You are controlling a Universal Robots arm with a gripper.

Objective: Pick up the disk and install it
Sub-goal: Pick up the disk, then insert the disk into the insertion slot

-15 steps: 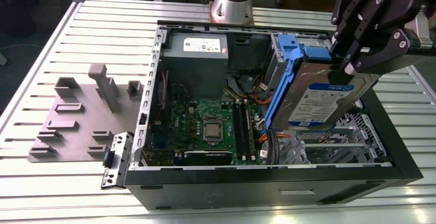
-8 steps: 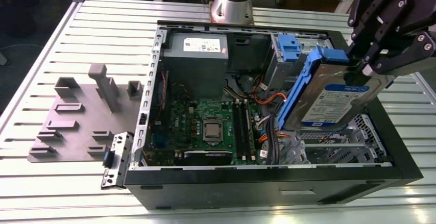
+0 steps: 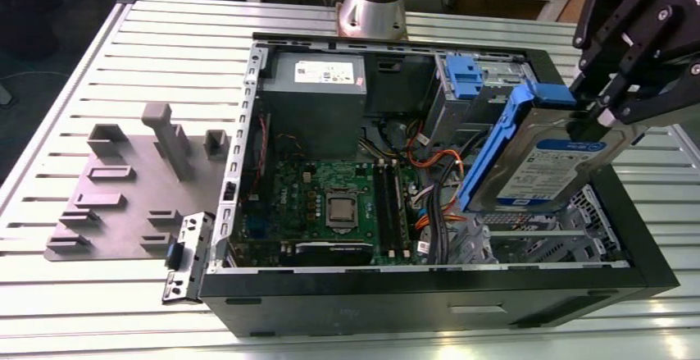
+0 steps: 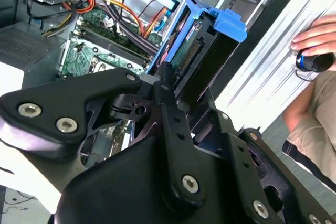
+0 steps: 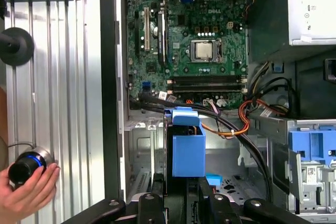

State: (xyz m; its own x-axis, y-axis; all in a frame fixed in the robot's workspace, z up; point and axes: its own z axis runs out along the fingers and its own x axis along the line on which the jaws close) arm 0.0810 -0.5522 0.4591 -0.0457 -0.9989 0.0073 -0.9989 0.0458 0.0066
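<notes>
Quick rundown: the tool (image 3: 596, 112) is clenched on the top end of the disk (image 3: 545, 161), gripping right by the blue carrier rail (image 3: 493, 151) that frames it. The disk hangs under the tool, up in the air and tilted, with its white-and-blue label facing out. Its lower end dips into the open computer case (image 3: 415, 294), in the corner at the exterior view's right, next to the motherboard (image 3: 328, 204). I can't tell whether that lower end is touching anything in there.

In the first wrist view the disk's blue end (image 5: 188, 148) sticks out straight ahead of the tool, over the bare metal part of the case, and a bundle of cables (image 5: 231, 124) runs just past it. In the second wrist view the black fingers (image 4: 167, 85) sit tight against the disk's edge (image 4: 207, 51).

Off to the side, a person's hand (image 5: 26, 192) rests on the slatted table (image 5: 63, 77) against a black knob (image 5: 25, 165).
</notes>
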